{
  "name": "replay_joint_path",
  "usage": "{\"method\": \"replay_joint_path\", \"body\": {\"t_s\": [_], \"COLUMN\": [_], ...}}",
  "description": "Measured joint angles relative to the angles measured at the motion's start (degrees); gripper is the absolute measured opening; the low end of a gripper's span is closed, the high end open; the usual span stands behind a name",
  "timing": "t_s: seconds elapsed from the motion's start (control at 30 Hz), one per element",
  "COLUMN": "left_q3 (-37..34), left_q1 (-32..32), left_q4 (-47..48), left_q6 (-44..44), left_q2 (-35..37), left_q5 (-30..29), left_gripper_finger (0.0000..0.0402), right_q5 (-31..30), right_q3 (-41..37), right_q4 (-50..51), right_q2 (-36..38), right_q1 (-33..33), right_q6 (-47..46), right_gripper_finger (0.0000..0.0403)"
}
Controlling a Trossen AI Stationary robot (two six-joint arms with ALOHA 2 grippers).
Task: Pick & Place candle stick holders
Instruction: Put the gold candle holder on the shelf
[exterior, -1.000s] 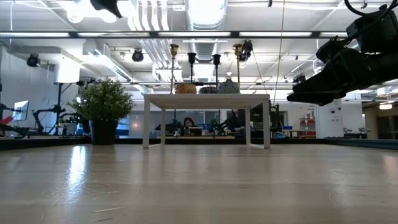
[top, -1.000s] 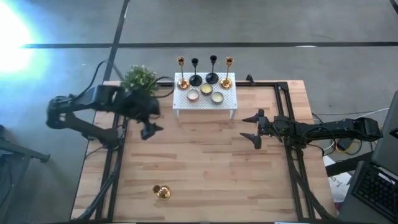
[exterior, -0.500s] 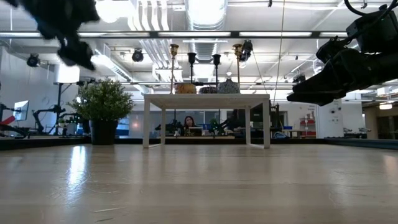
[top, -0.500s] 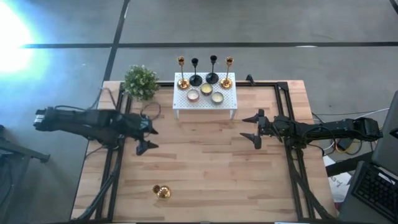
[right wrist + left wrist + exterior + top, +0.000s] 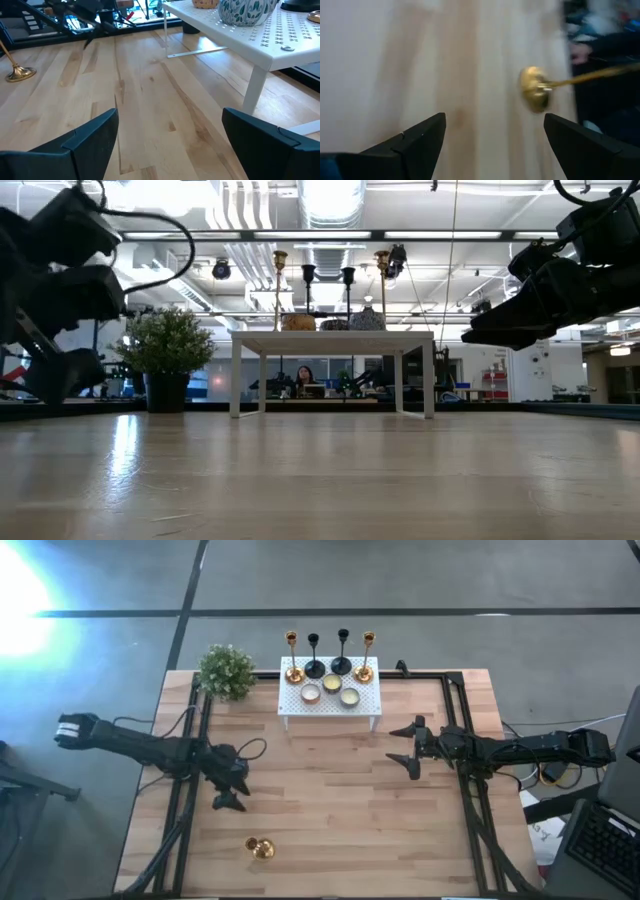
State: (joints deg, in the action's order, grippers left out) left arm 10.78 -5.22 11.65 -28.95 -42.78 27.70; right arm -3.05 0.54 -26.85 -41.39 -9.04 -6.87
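Since a second ago the left hand (image 5: 228, 793) has swung away from the potted plant (image 5: 226, 671) and down the worktop (image 5: 330, 820), fingers apart, toward the lone gold candle stick holder (image 5: 260, 848) standing nearest the front edge. This looks like the approach; next it must straddle the stem and close. Beyond, the right hand (image 5: 409, 747) waits open beside the white rack (image 5: 330, 700), which carries four more holders.

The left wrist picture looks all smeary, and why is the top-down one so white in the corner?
Left wrist view: motion blur smears the lone shiny gold candle stick holder and the wooden table. High view: bright glare washes out the floor at the picture's upper left. Right wrist view: sharp.
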Motion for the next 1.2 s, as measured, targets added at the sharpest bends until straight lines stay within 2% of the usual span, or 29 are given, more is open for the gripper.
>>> {"method": "replay_joint_path", "body": {"t_s": [0.1,0.2,0.43,0.53,0.63,0.87,0.97,1.2], "left_q3": [-2.8,-4.6,-5.4,-5.4,-5.4,-5.5,-5.5,-3.2], "left_q1": [-2.5,-6.3,-16.3,-18.0,-18.2,-19.7,-21.4,-25.0], "left_q4": [-7.9,-14.5,-27.5,-30.9,-33.5,-34.1,-34.6,-42.9], "left_q6": [3.5,5.8,15.0,13.9,11.3,13.6,15.5,17.6], "left_q2": [0.0,-0.2,-0.2,-0.2,-0.4,-4.1,-7.1,-17.5], "left_q5": [1.3,-0.3,-14.9,-19.7,-20.1,-17.3,-17.2,-17.4], "left_gripper_finger": [0.0342,0.0342,0.0342,0.0342,0.0342,0.0342,0.0342,0.0342], "right_q5": [0.0,0.0,0.0,0.0,0.0,0.0,0.0,0.0], "right_q3": [0.0,0.0,0.0,0.0,0.0,0.0,0.0,0.0], "right_q4": [0.0,0.0,0.0,0.0,0.0,0.0,0.0,0.0], "right_q2": [0.0,0.0,0.0,0.0,0.0,0.0,0.0,0.0], "right_q1": [0.0,0.0,0.0,0.0,0.0,0.0,0.0,0.0], "right_q6": [0.0,0.0,0.0,0.0,0.0,0.0,0.0,0.0], "right_gripper_finger": [0.0342,0.034,0.0351,0.0354,0.0352,0.0342,0.0341,0.0351]}}
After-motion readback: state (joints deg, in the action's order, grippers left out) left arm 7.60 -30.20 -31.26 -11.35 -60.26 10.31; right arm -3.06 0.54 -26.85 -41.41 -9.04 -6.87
